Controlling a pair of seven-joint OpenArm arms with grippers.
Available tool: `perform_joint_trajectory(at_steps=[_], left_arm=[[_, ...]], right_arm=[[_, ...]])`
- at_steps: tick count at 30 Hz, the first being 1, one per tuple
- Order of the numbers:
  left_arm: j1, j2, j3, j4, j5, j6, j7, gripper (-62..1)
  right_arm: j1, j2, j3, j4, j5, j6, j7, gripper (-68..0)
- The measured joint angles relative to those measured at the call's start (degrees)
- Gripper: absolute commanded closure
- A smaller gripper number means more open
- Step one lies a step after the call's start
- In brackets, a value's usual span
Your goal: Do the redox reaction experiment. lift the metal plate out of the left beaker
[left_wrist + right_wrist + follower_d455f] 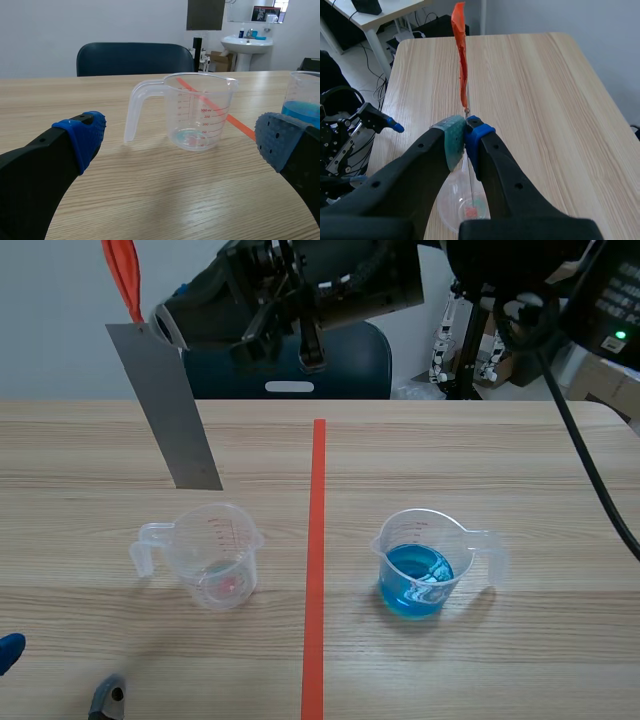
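Observation:
The grey metal plate [168, 410] hangs tilted in the air, its lower edge just above and behind the rim of the clear left beaker [213, 555]. My right gripper [165, 328], on the arm raised across the top, is shut on the plate's upper end, where an orange strip [123, 275] sticks up. In the right wrist view the plate [468, 175] is seen edge-on between the pads [454, 142], with the beaker [465, 205] below holding a pinkish residue. My left gripper [180, 136] stands open low on the table, facing the beaker [197, 112].
A second beaker [420, 565] with blue liquid stands right of the orange tape line [316, 560]. A dark blue chair [290, 365] is behind the table's far edge. The left arm [382, 120] shows beside the table in the right wrist view.

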Motion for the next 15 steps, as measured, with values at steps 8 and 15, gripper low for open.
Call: perform_joint_trajectory(at_steps=[8, 15], left_arm=[[0.0, 0.0, 0.0, 0.0, 0.0, 0.0, 0.0, -62.3], [0.0, -0.5, 0.0, 0.0, 0.0, -0.02, 0.0, -62.3]], right_arm=[[0.0, -0.02, 4.09, 0.0, 3.56, 2.91, -3.08, -0.7], [0.0, -0.02, 4.72, 0.0, 3.58, 4.22, -3.85, -0.7]])
